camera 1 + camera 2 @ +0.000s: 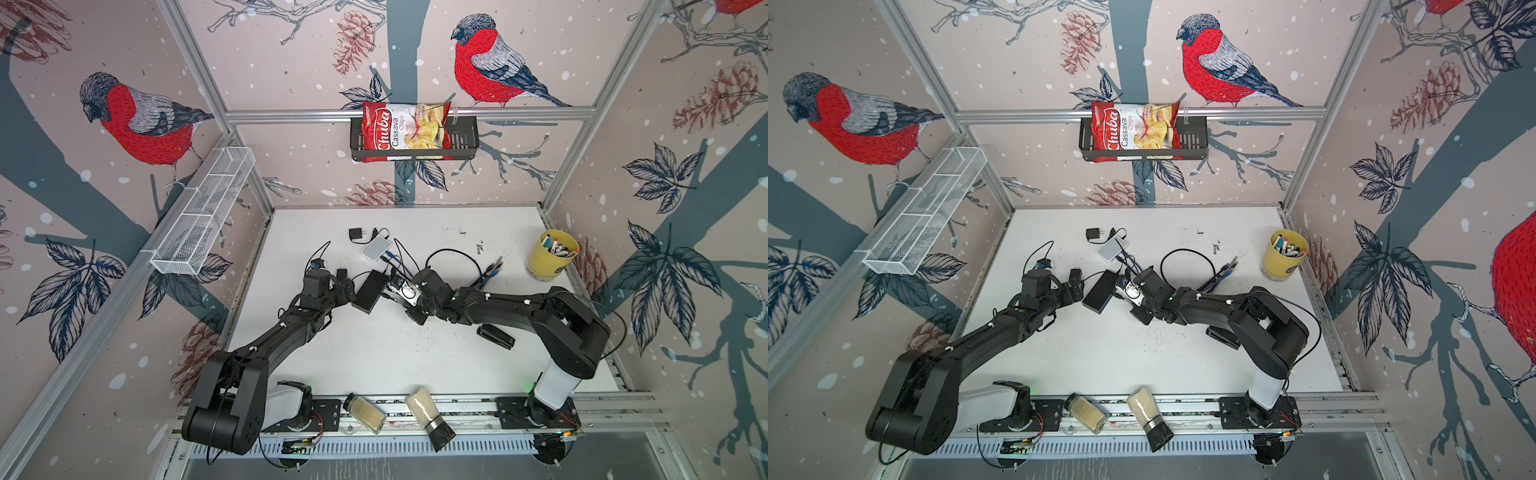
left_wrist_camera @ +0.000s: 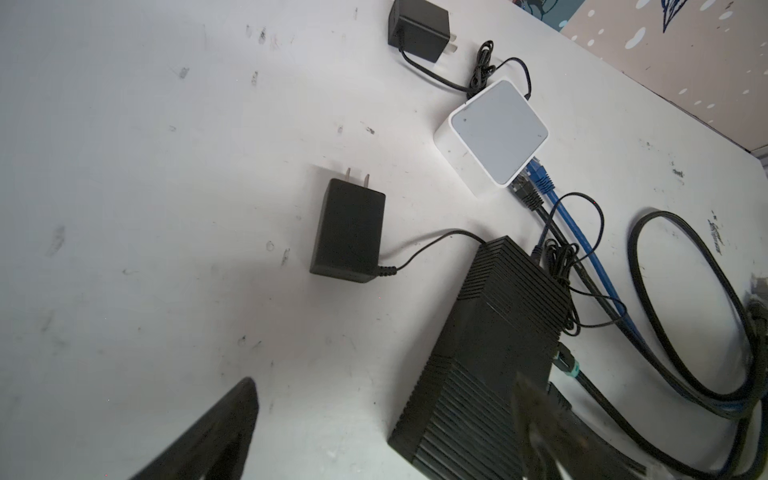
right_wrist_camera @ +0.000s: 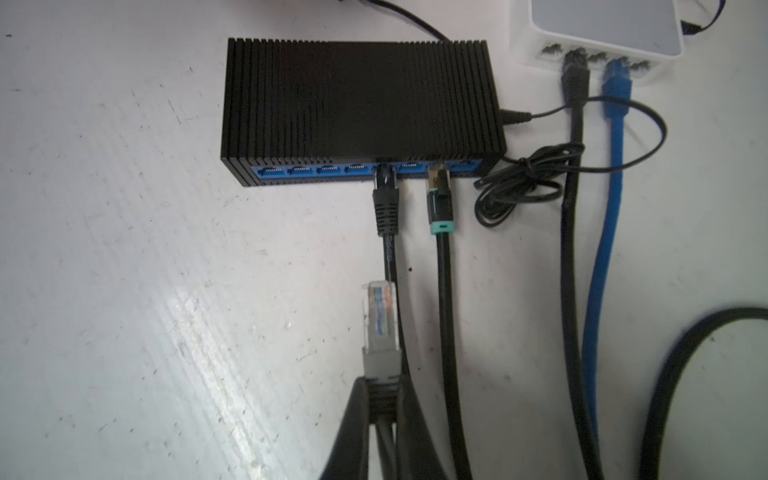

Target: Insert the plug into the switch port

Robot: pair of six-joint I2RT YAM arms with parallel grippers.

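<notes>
Clear-tipped network plug [image 3: 378, 311] with a grey boot [image 3: 380, 361] sticks out ahead of the right jaws, which are clenched on the boot, leaving the tip free to enter. In the right wrist view the plug points at the blue port row [image 3: 328, 170] of the black ribbed switch box [image 3: 357, 99]. It is not yet touching the row and runs alongside a black cable [image 3: 388, 199] already seated there. Free ports sit just to one side of that cable, so I judge a small sideways shift is needed before pushing in.

In the left wrist view the left jaws stand released and wide. They are still above the switch box and short of it, probably coming to brace it against the push. The nearer finger [image 2: 540, 432] is blurred.

In both top views the switch box lies on the white bench [image 1: 374, 357] between the two pairs of jaws.
</notes>
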